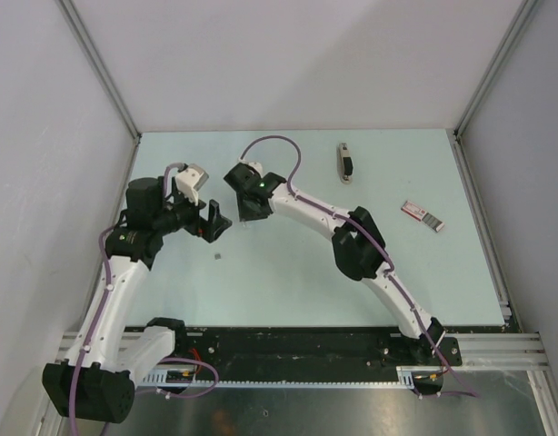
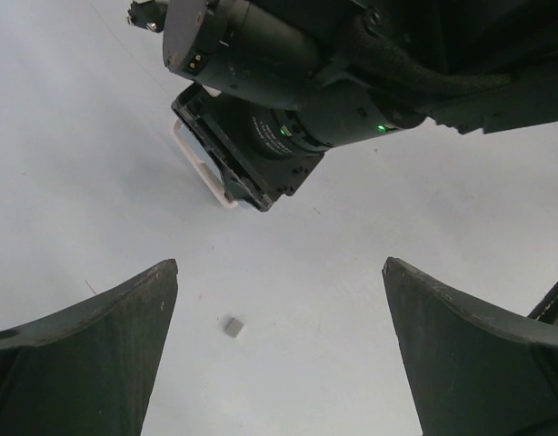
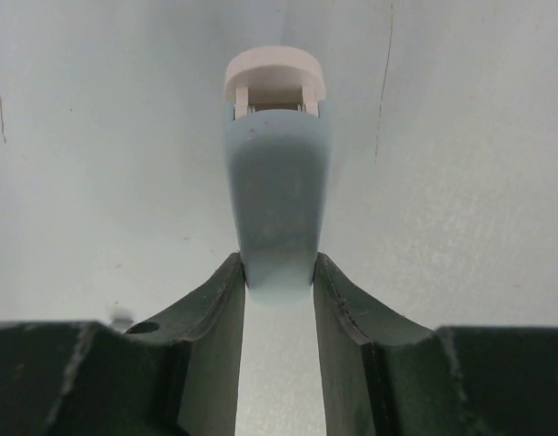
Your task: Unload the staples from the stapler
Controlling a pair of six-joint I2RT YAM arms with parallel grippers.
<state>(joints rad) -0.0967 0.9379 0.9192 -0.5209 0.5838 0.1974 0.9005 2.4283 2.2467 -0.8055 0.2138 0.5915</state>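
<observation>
The stapler (image 1: 345,163), a slim black and grey bar on a pale base, lies at the back of the table, away from both grippers. A tiny grey staple piece (image 1: 217,257) lies on the table; in the left wrist view it (image 2: 232,327) sits between the open, empty fingers of my left gripper (image 2: 279,272), well below them. My right gripper (image 3: 279,272) is shut on a pale blue bar (image 3: 277,195) with a pinkish-white end and metal between. The white end also shows in the left wrist view (image 2: 199,168). The two grippers (image 1: 215,222) (image 1: 252,216) are close together.
A flat red-and-white box (image 1: 423,216) lies at the right of the table. White walls and metal rails enclose the table at the left, back and right. The right arm's wrist (image 2: 288,136) hangs just ahead of my left fingers.
</observation>
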